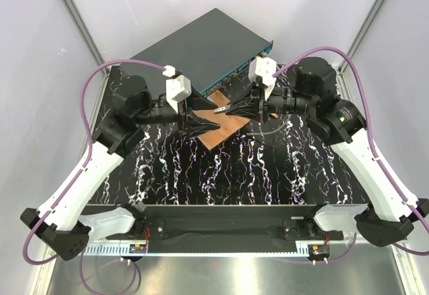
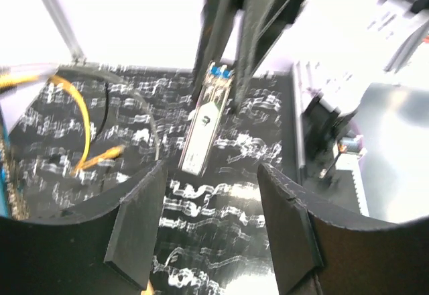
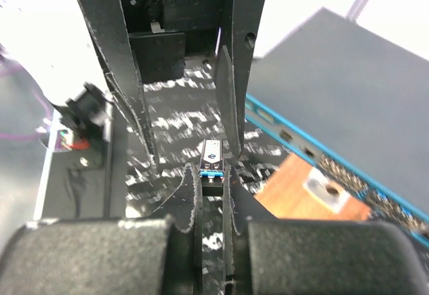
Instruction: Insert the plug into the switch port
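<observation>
Right hand [image 3: 212,174] is clenched on the plug [image 3: 212,155], gripping the blue-tabbed rear end, with the metal body sticking out forward. Left hand [image 2: 213,173] is released, fingers wide apart, facing the plug head-on and not touching it. The plug hangs above the desk [image 1: 268,167], over the copper plate [image 1: 218,126]. It is near the switch [image 1: 201,47] but not lined up with any switch port [image 3: 305,151] on the teal face.

My read: a mid-air handover or regrip, insertion not begun. To do it well I'd hold the right grip firm, bring the left fingers squarely round the body before closing, and let go only once that grip is sure. Then I'd turn the plug's long axis square to the teal face, level it with one port, and push straight in slowly. Any tilt will likely jam it on the port edge.
</observation>
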`<act>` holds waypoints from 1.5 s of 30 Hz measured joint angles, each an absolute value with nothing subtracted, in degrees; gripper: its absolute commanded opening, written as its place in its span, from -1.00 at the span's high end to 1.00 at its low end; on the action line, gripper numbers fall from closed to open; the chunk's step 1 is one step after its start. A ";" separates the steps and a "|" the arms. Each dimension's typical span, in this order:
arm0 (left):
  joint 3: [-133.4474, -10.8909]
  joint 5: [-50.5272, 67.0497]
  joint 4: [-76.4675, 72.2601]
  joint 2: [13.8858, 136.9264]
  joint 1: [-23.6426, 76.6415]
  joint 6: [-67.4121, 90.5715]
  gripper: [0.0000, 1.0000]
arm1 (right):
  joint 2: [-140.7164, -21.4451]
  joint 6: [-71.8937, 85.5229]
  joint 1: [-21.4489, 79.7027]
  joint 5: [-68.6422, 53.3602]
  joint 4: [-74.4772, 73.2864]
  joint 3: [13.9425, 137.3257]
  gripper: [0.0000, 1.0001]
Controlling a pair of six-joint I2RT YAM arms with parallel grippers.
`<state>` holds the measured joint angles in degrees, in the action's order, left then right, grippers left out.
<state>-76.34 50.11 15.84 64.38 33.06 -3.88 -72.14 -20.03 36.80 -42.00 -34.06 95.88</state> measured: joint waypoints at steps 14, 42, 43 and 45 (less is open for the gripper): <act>-75.57 55.96 5.21 63.48 32.75 4.69 1.00 | -72.05 -11.75 36.86 -49.25 -27.14 95.96 0.69; -89.17 45.71 39.88 72.27 37.47 -24.25 1.00 | -82.81 -35.97 39.57 -33.47 -64.90 115.18 -0.02; -89.17 45.58 39.99 72.27 37.56 -24.47 1.00 | -82.81 -35.99 39.68 -33.45 -65.04 115.18 -0.01; -89.17 45.39 40.27 72.27 37.67 -24.88 1.00 | -82.89 -36.12 39.79 -33.43 -65.14 115.18 0.01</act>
<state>-89.17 45.39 40.27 72.27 37.67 -24.88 -82.89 -36.12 39.79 -33.43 -65.14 115.18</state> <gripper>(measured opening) 0.177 0.506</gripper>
